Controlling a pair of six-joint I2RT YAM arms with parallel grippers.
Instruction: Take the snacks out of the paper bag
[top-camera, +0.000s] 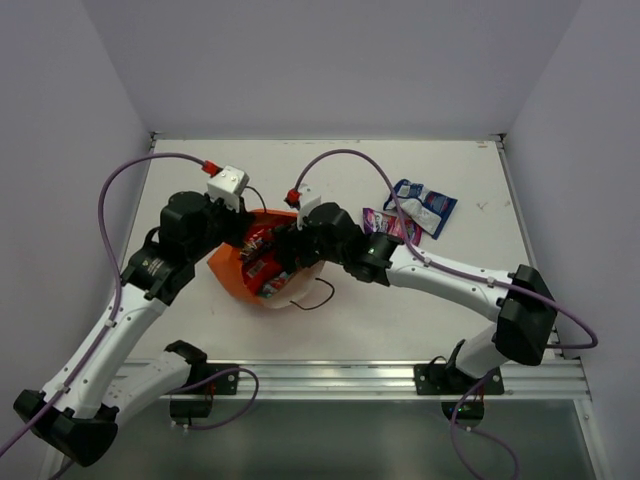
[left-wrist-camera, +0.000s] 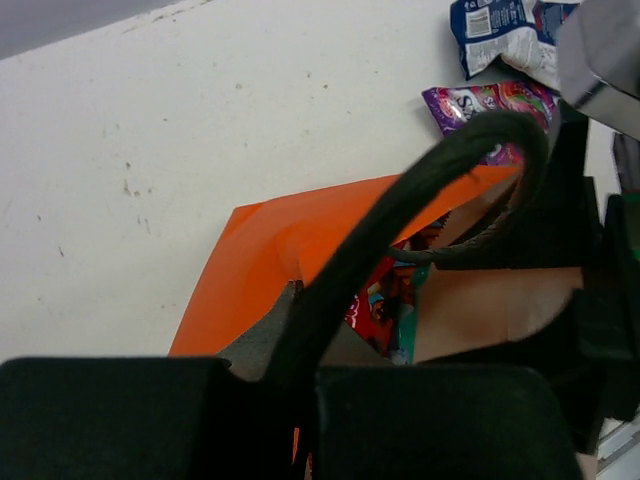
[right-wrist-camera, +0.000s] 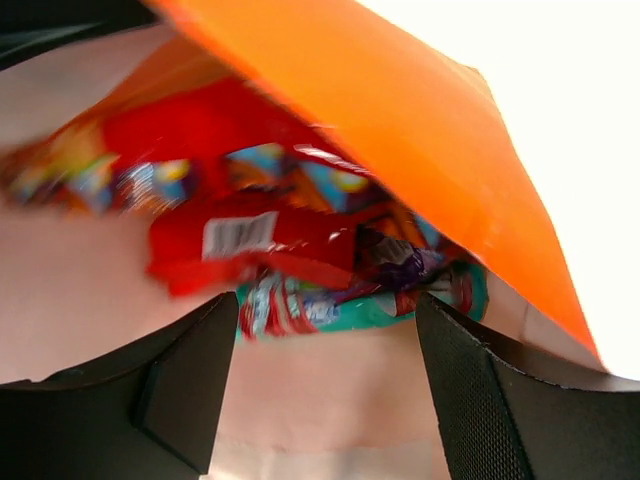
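Evidently the left gripper (left-wrist-camera: 292, 395) is clamped on the cord handle (left-wrist-camera: 440, 165) of the paper bag (top-camera: 226, 270) to hold its mouth lifted, so the right gripper (right-wrist-camera: 325, 365), fingers spread wide, can reach the red packet (right-wrist-camera: 240, 235) lying inside it.

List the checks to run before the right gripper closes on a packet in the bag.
1. Bag mouth held open: ok. The left gripper is shut on the cord handle of the orange bag.
2. Right gripper open: ok, nothing is between its fingers.
3. Packet ahead: ok. The red packet and green packet lie just in front.
4. One packet isolated: not ok, they overlap.
5. Count remaining: cannot tell.
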